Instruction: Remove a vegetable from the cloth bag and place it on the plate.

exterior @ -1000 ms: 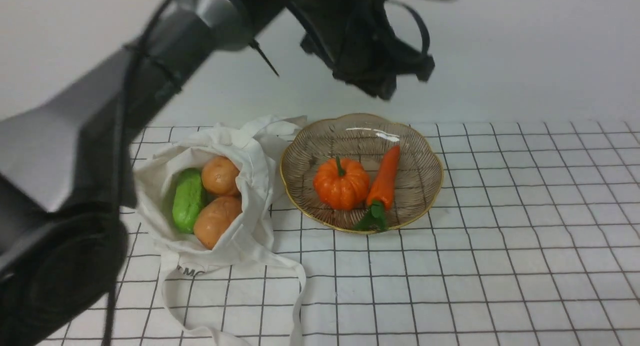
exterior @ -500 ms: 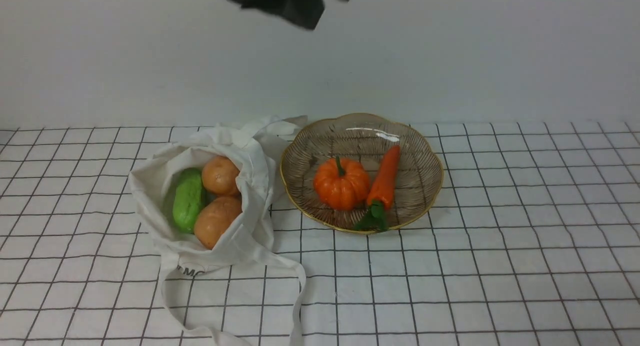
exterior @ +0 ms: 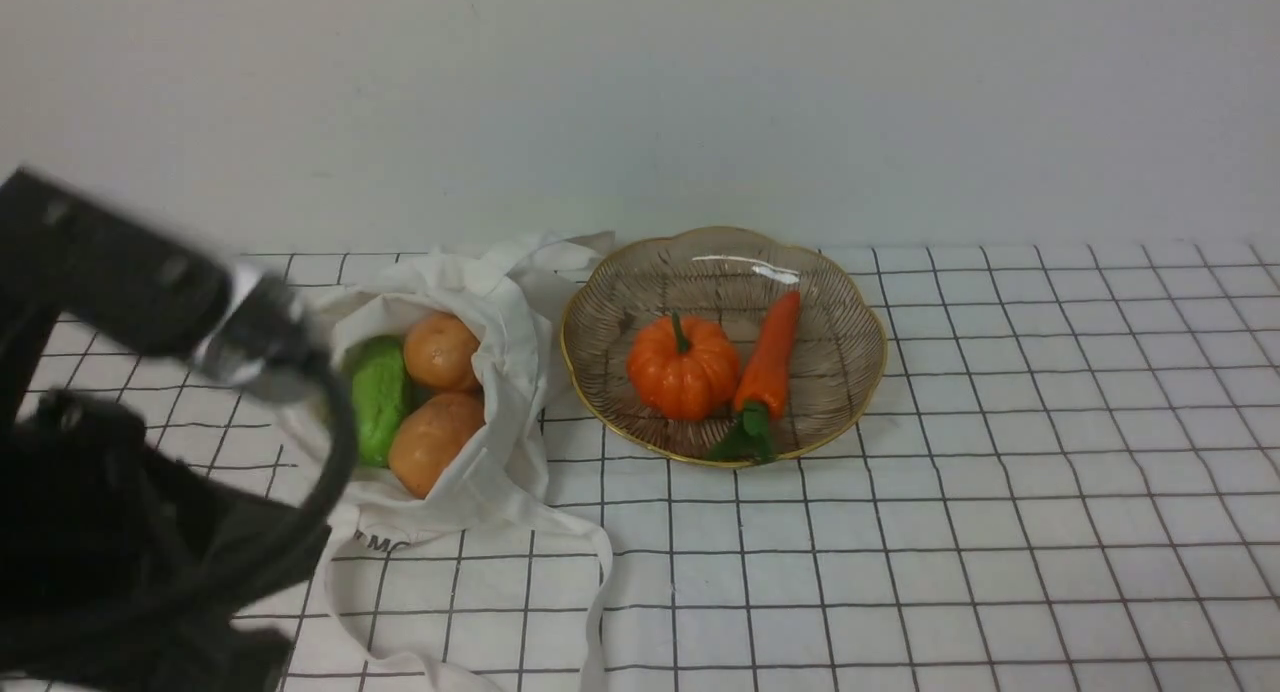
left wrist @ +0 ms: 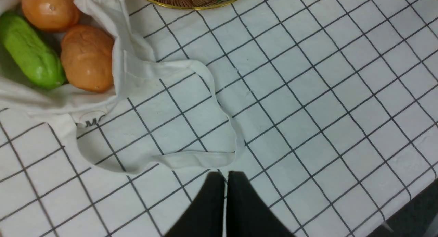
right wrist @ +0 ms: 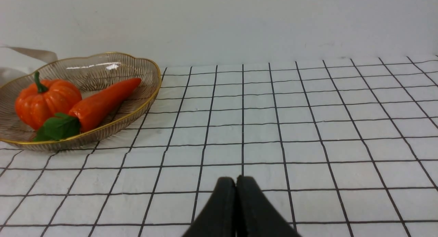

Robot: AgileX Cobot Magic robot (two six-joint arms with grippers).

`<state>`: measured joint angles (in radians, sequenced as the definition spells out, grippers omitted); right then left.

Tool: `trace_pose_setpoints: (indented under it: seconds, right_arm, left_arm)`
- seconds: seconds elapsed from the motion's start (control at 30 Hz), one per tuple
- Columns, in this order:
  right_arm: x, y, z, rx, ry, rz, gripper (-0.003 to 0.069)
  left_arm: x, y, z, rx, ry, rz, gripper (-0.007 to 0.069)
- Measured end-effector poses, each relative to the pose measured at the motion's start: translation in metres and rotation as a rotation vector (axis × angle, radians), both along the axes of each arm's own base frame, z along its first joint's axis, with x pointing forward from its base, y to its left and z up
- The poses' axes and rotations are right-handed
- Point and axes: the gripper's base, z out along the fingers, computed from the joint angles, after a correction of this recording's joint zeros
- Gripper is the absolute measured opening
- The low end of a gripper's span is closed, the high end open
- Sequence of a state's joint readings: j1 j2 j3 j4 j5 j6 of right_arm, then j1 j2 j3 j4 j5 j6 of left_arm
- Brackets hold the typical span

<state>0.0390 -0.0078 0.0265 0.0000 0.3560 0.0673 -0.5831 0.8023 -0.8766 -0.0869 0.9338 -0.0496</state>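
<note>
carrot [exterior: 768, 357] on plate [exterior: 830, 412] w/ pumpkin [exterior: 684, 367], bag [exterior: 510, 372] just beside, L gripper [left wrist: 226, 177] & R gripper [right wrist: 240, 180] clenched, nothing btwn tips

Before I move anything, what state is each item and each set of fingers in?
Left fingers: shut, empty.
Right fingers: shut, empty.
Cloth bag: mouth open, partly filled, straps loose.
Carrot: lying on the plate.
Plate: upright, holding carrot and pumpkin.
Pumpkin: whole, stem up.
Cucumber: in the bag.
</note>
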Motion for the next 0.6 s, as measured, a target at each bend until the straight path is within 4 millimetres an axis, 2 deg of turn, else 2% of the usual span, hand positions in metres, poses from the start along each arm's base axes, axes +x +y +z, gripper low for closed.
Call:
trace_pose_setpoints:
  seconds: [0.03, 0.07, 0.17, 0.23, 0.37, 0.6]
  right_arm:
    - [0.000, 0.000, 0.000, 0.000, 0.000, 0.000, -0.0015]
    - [0.000, 0.000, 0.000, 0.000, 0.000, 0.000, -0.0015]
    - [0.000, 0.000, 0.000, 0.000, 0.000, 0.000, -0.0015]
    - [0.000, 0.000, 0.000, 0.000, 0.000, 0.000, -0.0015]
    - [0.000, 0.000, 0.000, 0.000, 0.000, 0.000, -0.0015]
    - [0.000, 0.000, 0.000, 0.000, 0.000, 0.000, -0.0015]
  left_arm:
    - [-0.006, 0.004, -0.016, -0.026, -0.030, 0.007, -0.0008]
    - [-0.006, 0.005, -0.018, -0.032, -0.038, 0.009, -0.0008]
    - [-0.016, 0.013, -0.044, -0.144, -0.201, 0.033, -0.0008]
    - [-0.019, 0.016, -0.053, -0.202, -0.287, 0.044, -0.0008]
    - [-0.023, 0.020, -0.064, -0.254, -0.362, 0.055, -0.0008]
    - [-0.025, 0.021, -0.074, -0.241, -0.341, 0.055, -0.0008]
